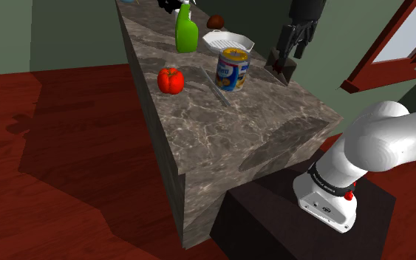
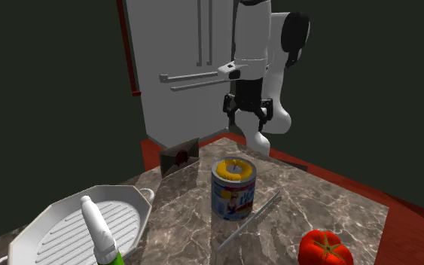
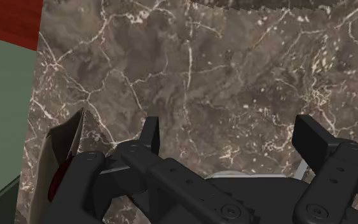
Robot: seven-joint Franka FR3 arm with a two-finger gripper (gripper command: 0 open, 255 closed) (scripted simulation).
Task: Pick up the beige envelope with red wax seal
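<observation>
brownish envelope [image 2: 169,160] with red seal stands on edge, leaning, at marble counter's [image 1: 258,125] edge on shoulder view's right. black gripper [image 3: 231,137] hangs just above it, jaws released, fingers [image 3: 311,137] apart; envelope sits outside gap, beside one finger. left of envelope: yellow-lidded can [image 1: 233,68], then tomato [image 1: 171,80]. farther back: ridged white pan [image 2: 74,226], green spray bottle [image 1: 186,31].

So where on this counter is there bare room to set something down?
The counter end by the stand, past tomato and can, is bare. A smaller patch lies between can and envelope. Around bottle and pan it is crowded.
</observation>
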